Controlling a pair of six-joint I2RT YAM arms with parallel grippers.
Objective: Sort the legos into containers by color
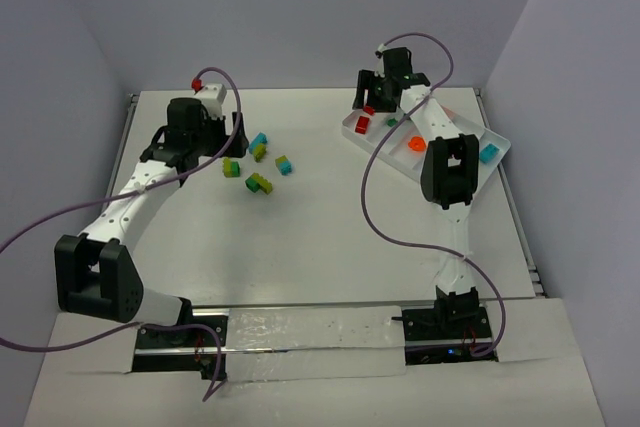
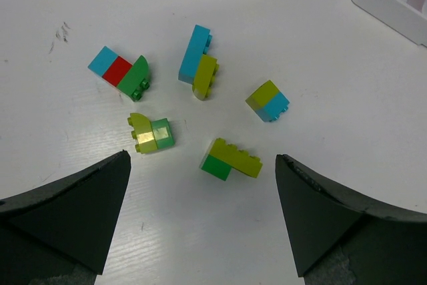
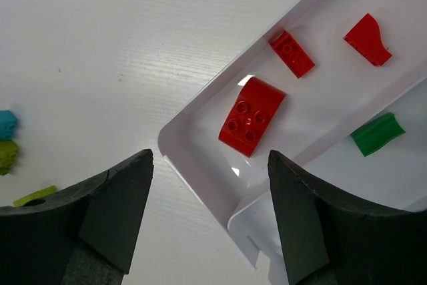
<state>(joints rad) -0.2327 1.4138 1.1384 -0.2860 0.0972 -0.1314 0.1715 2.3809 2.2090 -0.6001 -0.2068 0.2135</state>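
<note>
Several small lego clusters lie loose on the table (image 1: 258,162). In the left wrist view they are a cyan-red-green one (image 2: 120,71), a cyan and yellow-green one (image 2: 198,61), a yellow-green and cyan one (image 2: 268,101), a yellow-green and green one (image 2: 152,133), and a green and yellow-green one (image 2: 230,159). My left gripper (image 2: 203,156) is open and empty just short of them. My right gripper (image 3: 210,153) is open and empty over the left corner of the white tray (image 3: 193,158). That compartment holds three red bricks (image 3: 252,123). A green brick (image 3: 377,134) lies in the neighbouring one.
The tray (image 1: 500,137) stands slanted at the back right, with an orange piece (image 1: 416,144) and a cyan brick (image 1: 489,154) in other compartments. Its corner shows in the left wrist view (image 2: 393,5). Grey walls enclose the table on the left, back and right.
</note>
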